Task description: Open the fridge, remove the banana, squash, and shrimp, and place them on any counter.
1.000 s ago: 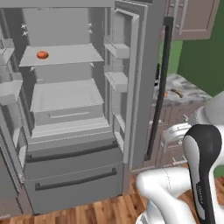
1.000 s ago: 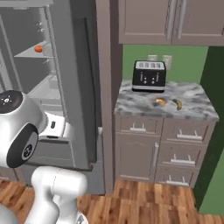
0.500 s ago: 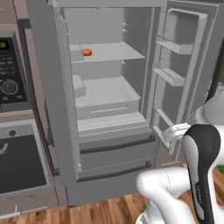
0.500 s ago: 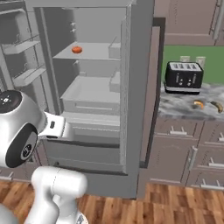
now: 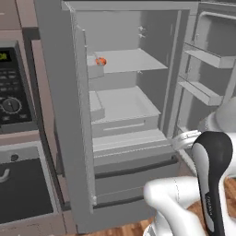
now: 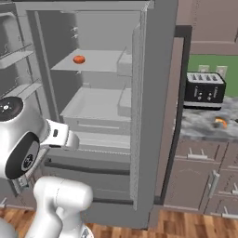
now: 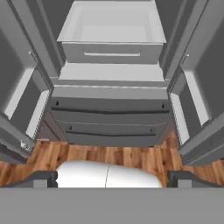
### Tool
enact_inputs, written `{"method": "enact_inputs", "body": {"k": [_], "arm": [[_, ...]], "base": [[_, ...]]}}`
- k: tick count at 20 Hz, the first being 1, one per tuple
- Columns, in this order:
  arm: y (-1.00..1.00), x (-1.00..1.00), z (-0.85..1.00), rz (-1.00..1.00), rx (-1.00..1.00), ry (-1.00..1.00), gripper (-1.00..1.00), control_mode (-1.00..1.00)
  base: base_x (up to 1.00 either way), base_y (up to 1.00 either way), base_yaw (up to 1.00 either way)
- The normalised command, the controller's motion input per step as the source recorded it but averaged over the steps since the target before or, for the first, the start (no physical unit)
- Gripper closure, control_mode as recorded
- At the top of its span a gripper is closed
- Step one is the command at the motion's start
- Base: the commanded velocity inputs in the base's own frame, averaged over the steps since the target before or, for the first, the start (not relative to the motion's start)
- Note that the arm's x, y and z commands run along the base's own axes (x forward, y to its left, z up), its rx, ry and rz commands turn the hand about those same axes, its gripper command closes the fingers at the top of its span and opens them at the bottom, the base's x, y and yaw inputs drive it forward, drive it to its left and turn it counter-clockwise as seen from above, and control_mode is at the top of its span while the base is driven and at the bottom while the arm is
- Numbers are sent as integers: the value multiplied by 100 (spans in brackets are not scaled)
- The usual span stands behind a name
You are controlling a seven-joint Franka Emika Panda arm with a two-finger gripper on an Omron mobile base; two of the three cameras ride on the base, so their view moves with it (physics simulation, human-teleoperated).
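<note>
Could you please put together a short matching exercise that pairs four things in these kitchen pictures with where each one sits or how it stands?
Things:
1. fridge
2. small orange item
3. black toaster
4. end effector

Places or states:
A. on the marbled counter, against the green wall
B. both doors swung open
C. open, pointing at the fridge drawers
D. on the upper shelf inside the fridge

Pairs: 1-B, 2-D, 3-A, 4-C
</note>
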Motion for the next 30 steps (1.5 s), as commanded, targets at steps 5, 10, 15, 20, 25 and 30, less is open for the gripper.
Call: {"method": "enact_inputs", "body": {"k": [5,10,15,20,25,30], "arm": [[0,0,0,0,0,0,-100,100],[0,0,0,0,0,0,-100,100],[0,0,0,0,0,0,-100,100],[0,0,0,0,0,0,-100,100],[6,2,-6,0,-1,3,-100,-100],[44,0,11,12,0,-1,-100,-100]], "base": [[77,13,0],[81,1,0],[57,17,0],[42,46,2],[8,15,0],[0,0,0]]}}
